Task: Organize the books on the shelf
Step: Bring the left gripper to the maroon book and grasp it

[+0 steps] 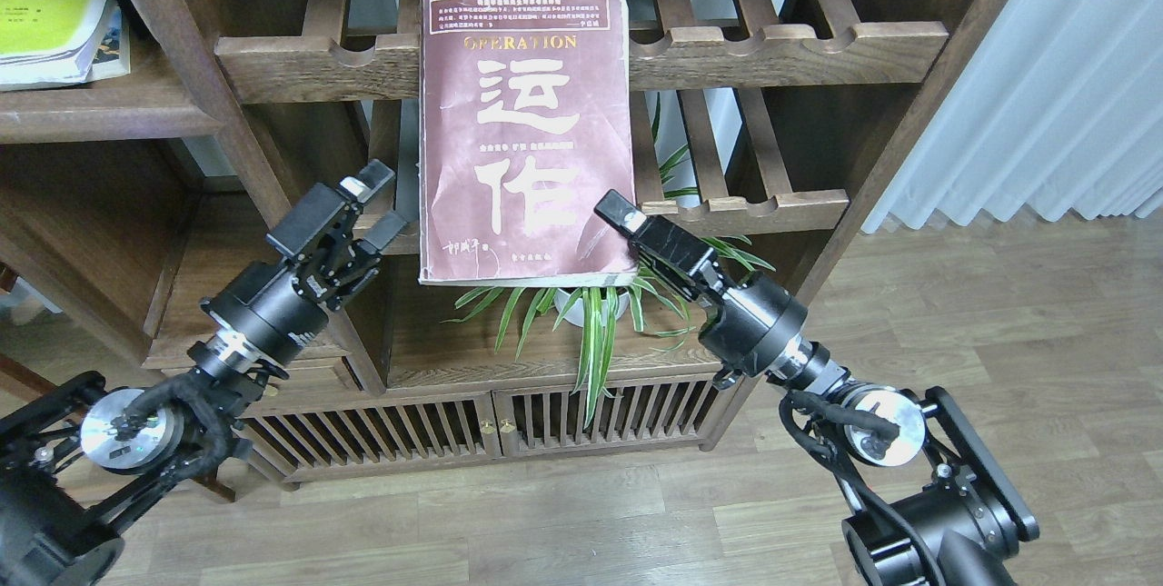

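The thick maroon book [527, 132] with big white Chinese characters hangs upright, cover facing me, in front of the slatted racks. My right gripper [623, 215] is shut on its lower right edge, with one finger over the cover and the other hidden behind it. My left gripper [385, 203] is open just beside the book's lower left edge, and I cannot tell if it touches. The yellow-green book [45, 4] lies flat on the shelf [91, 109] at the top left, on top of another book [114, 43] that is mostly hidden.
Two slatted racks with notched front rails [772, 54] stand behind the maroon book. A spider plant [591, 313] in a white pot sits below it on a low cabinet with slatted doors [491, 422]. A white curtain [1045, 86] hangs at the right over a wooden floor.
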Robot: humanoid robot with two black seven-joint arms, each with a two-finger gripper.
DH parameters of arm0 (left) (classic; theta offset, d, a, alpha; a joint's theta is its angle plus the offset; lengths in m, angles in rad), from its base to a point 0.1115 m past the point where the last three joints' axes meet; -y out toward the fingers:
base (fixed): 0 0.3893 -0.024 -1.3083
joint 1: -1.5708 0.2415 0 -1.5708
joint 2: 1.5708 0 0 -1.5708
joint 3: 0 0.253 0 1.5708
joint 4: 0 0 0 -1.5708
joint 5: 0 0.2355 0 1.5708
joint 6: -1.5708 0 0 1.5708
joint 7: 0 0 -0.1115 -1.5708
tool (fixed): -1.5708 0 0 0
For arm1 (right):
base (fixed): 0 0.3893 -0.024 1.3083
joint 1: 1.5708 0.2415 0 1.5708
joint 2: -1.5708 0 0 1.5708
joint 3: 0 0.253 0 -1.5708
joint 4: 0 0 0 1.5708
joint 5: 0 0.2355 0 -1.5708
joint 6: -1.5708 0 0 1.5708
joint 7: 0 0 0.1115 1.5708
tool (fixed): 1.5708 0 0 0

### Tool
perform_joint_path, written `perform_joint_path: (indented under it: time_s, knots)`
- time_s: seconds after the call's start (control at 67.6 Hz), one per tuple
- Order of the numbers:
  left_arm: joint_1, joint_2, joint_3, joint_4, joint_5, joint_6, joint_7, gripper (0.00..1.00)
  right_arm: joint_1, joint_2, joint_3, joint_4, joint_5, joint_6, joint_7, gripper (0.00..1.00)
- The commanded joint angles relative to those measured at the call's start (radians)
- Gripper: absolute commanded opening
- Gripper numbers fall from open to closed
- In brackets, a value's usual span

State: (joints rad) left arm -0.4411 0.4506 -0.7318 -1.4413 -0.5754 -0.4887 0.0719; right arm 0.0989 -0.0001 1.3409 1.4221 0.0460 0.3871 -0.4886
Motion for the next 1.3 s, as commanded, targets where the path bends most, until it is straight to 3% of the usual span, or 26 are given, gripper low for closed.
perform_joint_path:
  time_s: [0.0, 0.296, 0.429, 0.503, 0.562, 0.577, 0.651, 0.71, 0.932, 1.006, 1.051, 1.095, 1.125, 1.14, 1.184, 1.288]
  knots:
    - [-0.021, -0.046, 0.005, 0.004, 0.012, 0.0, 0.002, 0.98, 0.005, 0.0, 0.0, 0.0, 0.0, -0.001, 0.0, 0.03]
    - [-0.094, -0.154, 0.008, 0.022, 0.023, 0.0, 0.003, 0.98, 0.016, 0.0, -0.002, 0.0, -0.024, -0.001, 0.0, 0.03]
    - [-0.097, -0.191, 0.008, 0.048, 0.068, 0.0, 0.003, 0.91, 0.021, 0.0, -0.002, 0.0, -0.029, -0.002, 0.0, 0.03]
    - [-0.094, -0.191, 0.009, 0.048, 0.071, 0.0, -0.001, 0.77, 0.021, 0.0, -0.002, 0.0, -0.029, -0.002, 0.0, 0.03]
    - [-0.091, -0.191, 0.009, 0.05, 0.068, 0.0, -0.009, 0.61, 0.021, 0.0, -0.002, 0.0, -0.029, -0.002, 0.0, 0.03]
    - [-0.09, -0.193, 0.009, 0.05, 0.066, 0.0, -0.011, 0.53, 0.021, 0.0, -0.002, 0.0, -0.029, -0.002, 0.0, 0.03]
    - [-0.087, -0.196, 0.009, 0.05, 0.062, 0.0, -0.012, 0.32, 0.021, 0.0, -0.002, 0.0, -0.029, -0.002, 0.0, 0.03]
    - [-0.087, -0.22, 0.009, 0.05, 0.055, 0.0, -0.014, 0.05, 0.021, 0.0, -0.002, 0.0, -0.029, -0.002, 0.0, 0.03]
    - [-0.096, -0.242, 0.02, 0.051, 0.065, 0.0, 0.011, 0.0, 0.021, 0.0, -0.002, 0.001, -0.029, -0.001, 0.0, 0.03]
    - [-0.088, -0.227, 0.02, 0.051, 0.065, 0.0, 0.051, 0.0, 0.021, 0.0, -0.002, 0.001, -0.031, 0.001, 0.0, 0.06]
    - [-0.087, -0.216, 0.02, 0.051, 0.065, 0.0, 0.066, 0.0, 0.021, 0.0, -0.002, 0.001, -0.035, 0.001, 0.0, 0.12]
    - [-0.084, -0.202, 0.02, 0.05, 0.065, 0.0, 0.072, 0.0, 0.022, 0.0, -0.002, 0.0, -0.054, -0.002, 0.0, 0.25]
    - [-0.08, -0.191, 0.02, 0.048, 0.065, 0.0, 0.074, 0.0, 0.022, 0.0, -0.002, -0.002, -0.072, -0.004, 0.0, 0.38]
    - [-0.08, -0.184, 0.02, 0.048, 0.065, 0.0, 0.074, 0.0, 0.025, 0.0, -0.002, -0.008, -0.092, -0.005, 0.0, 0.5]
    - [-0.08, -0.17, 0.02, 0.045, 0.065, 0.0, 0.074, 0.0, 0.03, 0.0, -0.002, -0.02, -0.127, -0.01, 0.0, 0.68]
    - [-0.074, -0.138, 0.02, 0.035, 0.063, 0.0, 0.074, 0.0, 0.033, 0.0, -0.008, -0.045, -0.176, -0.011, 0.0, 0.97]
